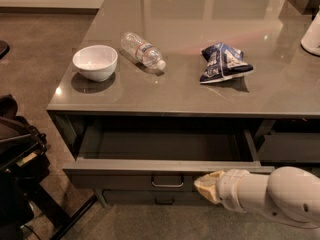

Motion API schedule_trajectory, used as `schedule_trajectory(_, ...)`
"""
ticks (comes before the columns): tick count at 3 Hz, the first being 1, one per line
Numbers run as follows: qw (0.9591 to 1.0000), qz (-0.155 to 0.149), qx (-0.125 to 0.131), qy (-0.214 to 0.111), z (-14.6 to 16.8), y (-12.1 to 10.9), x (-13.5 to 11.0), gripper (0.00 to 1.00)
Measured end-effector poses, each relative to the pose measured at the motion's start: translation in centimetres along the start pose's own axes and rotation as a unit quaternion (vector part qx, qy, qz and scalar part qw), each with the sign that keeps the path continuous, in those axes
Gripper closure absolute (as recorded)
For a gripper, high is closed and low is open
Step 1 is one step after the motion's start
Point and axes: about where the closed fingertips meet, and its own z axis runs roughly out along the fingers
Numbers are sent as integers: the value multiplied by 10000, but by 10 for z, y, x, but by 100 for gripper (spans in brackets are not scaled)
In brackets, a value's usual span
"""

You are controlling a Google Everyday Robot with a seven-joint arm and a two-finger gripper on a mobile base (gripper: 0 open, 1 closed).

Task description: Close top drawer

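Touching top drawer point(115, 178) front just right of ctr handle point(167, 182), gripper point(205, 186) sits near-right, drawer pulled out; grip shut.

top drawer point(160, 149) open, pincer point(203, 184) at its front

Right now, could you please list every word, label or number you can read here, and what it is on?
No text is readable.
Water bottle: label too blurred to read.
Blue snack bag: white print too blurred to read.
Top drawer, white bowl, and claw at the drawer front: no markings seen.
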Motion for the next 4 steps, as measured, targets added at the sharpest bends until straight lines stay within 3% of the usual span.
schedule_trajectory(2,9951,-545,789,-257,9,-1,-54,100)
schedule_trajectory(3,9905,-562,1203,-365,4,-20,-62,100)
schedule_trajectory(4,9905,-562,1203,-365,4,-20,-62,100)
